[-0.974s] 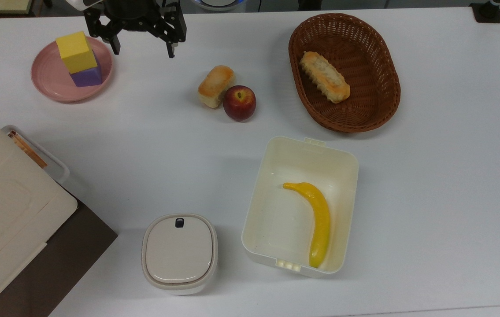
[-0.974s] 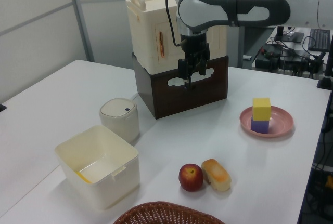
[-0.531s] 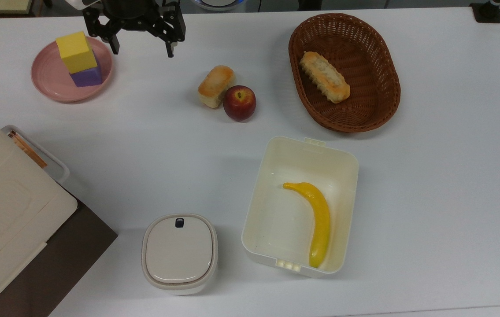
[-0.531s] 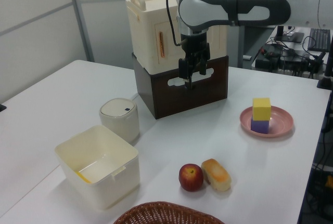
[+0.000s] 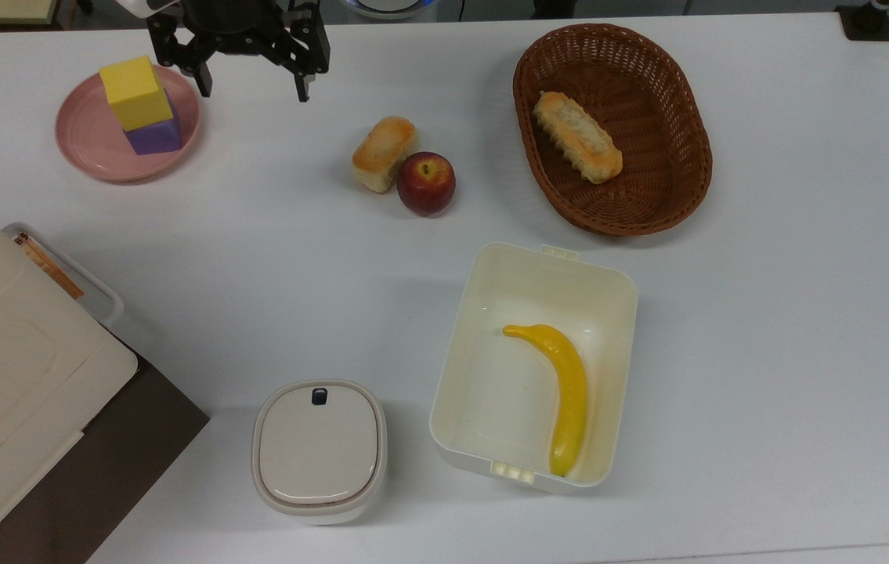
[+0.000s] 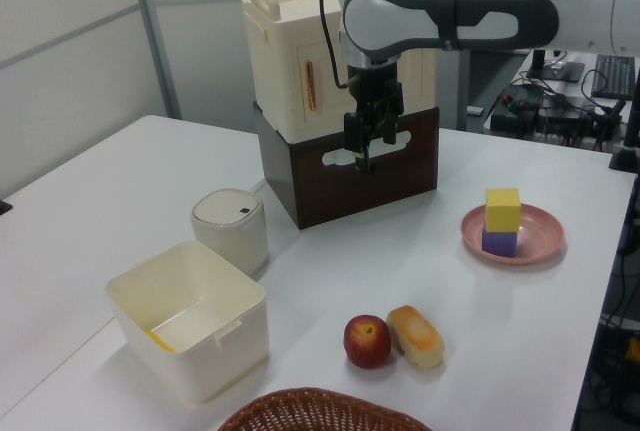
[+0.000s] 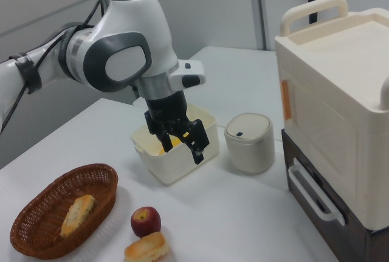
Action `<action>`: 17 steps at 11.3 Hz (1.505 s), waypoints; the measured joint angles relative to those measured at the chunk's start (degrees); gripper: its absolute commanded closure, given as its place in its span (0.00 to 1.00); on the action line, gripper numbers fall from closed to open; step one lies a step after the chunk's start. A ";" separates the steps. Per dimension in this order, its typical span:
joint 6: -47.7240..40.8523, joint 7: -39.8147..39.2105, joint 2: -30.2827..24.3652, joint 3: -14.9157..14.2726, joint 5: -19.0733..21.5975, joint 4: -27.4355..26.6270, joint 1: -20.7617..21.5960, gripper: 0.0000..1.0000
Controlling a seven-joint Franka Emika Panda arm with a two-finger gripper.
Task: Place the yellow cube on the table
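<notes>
Spread wide and holding nothing, the fingers (image 5: pixel 303 74) of the gripper (image 5: pixel 253 82) hang above the table (image 5: pixel 765 313). Just to the top view's left, the yellow cube (image 5: pixel 135 92), matte and sharp-edged, sits stacked on a purple cube (image 5: pixel 154 135) on a pink plate (image 5: pixel 88 141).

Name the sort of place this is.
Probably a robotics lab: a robot arm over a white table of toy-like props, such as a yellow cube, with computer desks behind.

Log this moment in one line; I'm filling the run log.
end effector: open, empty, raised | yellow cube: on purple cube, pink plate | stage: pre-grasp
</notes>
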 measured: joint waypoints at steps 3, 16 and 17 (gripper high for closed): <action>0.00 -0.05 0.00 0.00 0.00 0.00 0.00 0.00; 0.00 -1.19 0.00 0.03 0.00 0.00 0.03 0.00; 0.00 -1.25 -0.07 0.03 0.00 0.00 0.03 0.00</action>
